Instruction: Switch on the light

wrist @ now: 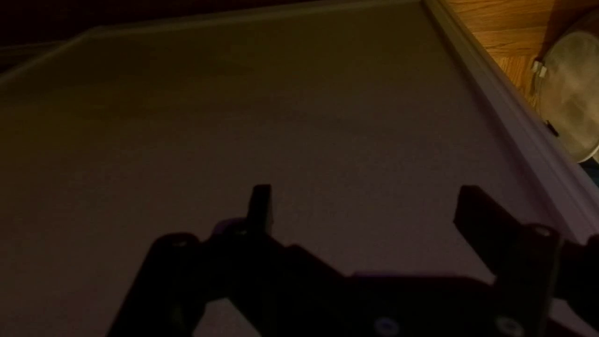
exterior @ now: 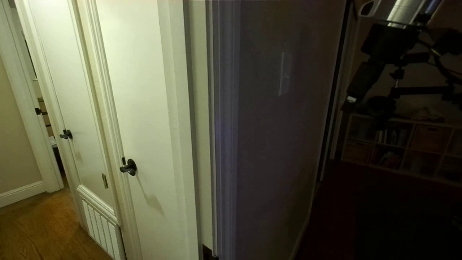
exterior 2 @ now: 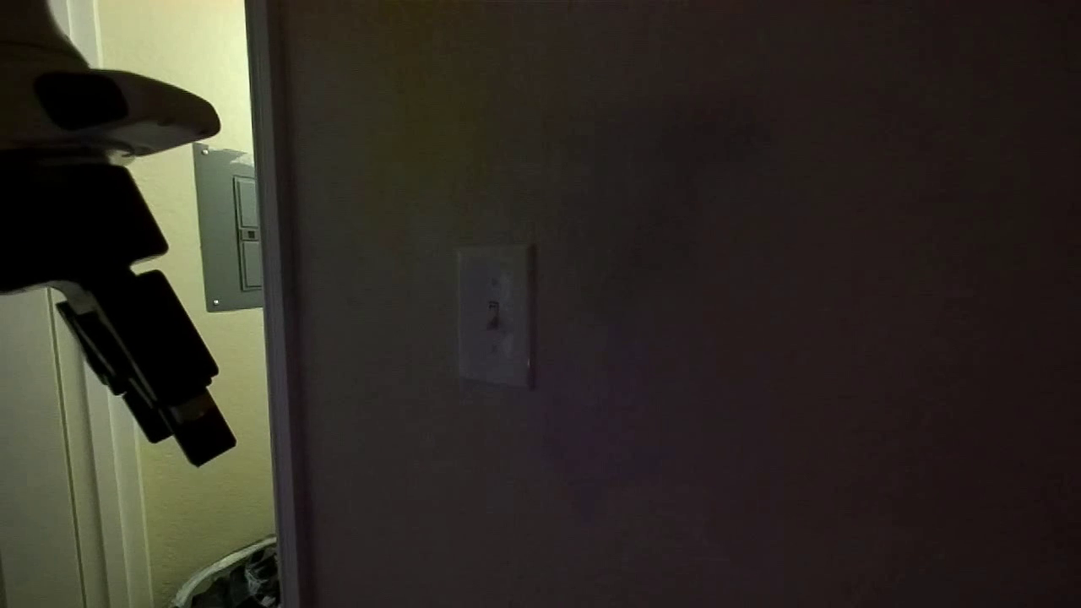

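Pale wall plate, upright, toggle at centre: in exterior view, right of and above fingertips, apart from them. Gripper: fingers spread, nothing held. I would bring tips together, set them under toggle, then nudge upward, softly; upward my guess. Wrist view lacks plate, so I would aim by exterior. Toggle's setting too dim to read; lamp unseen.

Smooth, plastic-looking switch plate
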